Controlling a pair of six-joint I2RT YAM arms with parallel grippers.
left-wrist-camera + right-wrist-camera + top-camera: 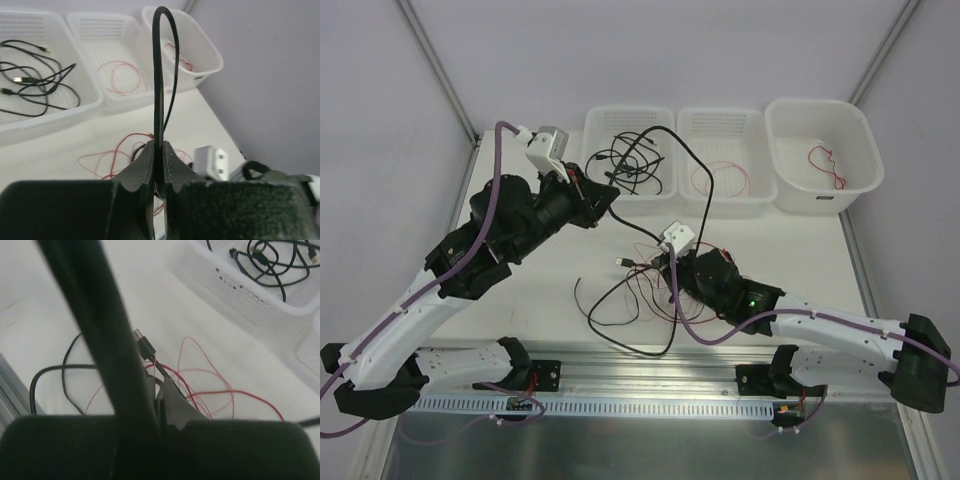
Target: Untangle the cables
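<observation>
Item: table (800, 255), white, walled left, right and behind, with a metal rail (650, 360) along the near edge. Along the far edge we list three white baskets side by side: left basket (592, 118) holding loose black cords, middle basket (720, 112) holding looped red wire, right basket (817, 103) holding one short red wire. We note bare surface to the right of the middle, between the right arm and the baskets, and a narrower strip in front of the left arm. The tangle (635, 290) of cables lies at the table's middle, just before the rail. Left gripper (159, 152): raised near the left basket, fingers pressed together on a black cable (158, 70) that arches up and over toward the tangle. Right gripper (161, 390): low at the tangle, fingers pressed together. A plug (143, 344) and red wires (215, 390) lie at its tips. What it pinches we cannot tell, as a blurred black band (95, 315) crosses the right wrist view. The right arm hides part of the tangle from above.
</observation>
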